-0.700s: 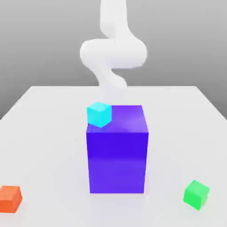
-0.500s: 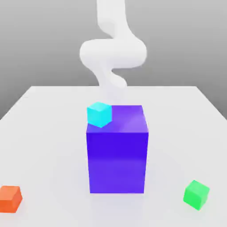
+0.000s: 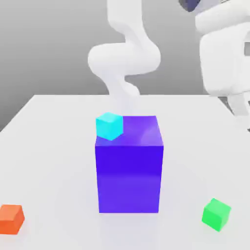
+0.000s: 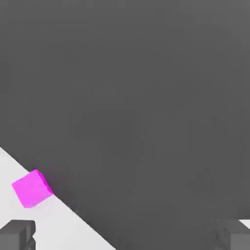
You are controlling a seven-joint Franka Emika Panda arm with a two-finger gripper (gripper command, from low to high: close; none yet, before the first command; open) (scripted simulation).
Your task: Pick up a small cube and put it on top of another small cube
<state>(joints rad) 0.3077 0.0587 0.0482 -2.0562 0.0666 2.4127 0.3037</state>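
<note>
In the hand view a small glossy magenta cube (image 4: 32,188) lies on the white table (image 4: 58,229), close to the table's edge with dark floor beyond it. My gripper (image 4: 127,239) is open and holds nothing. Its two dark fingertips (image 4: 17,234) stand far apart at the corners of that view, well above the cube. In the exterior view the arm's white hand (image 3: 222,58) hangs high at the exterior view's right, over the table's far right side.
A big purple block (image 3: 129,166) stands mid-table with a cyan cube (image 3: 109,125) on its top corner. A green cube (image 3: 216,214) lies near the front on the exterior view's right. An orange cube (image 3: 10,218) lies at the front left.
The arm has swung and its hand has come into the exterior view at the upper right. None of the cubes or the block has moved.
</note>
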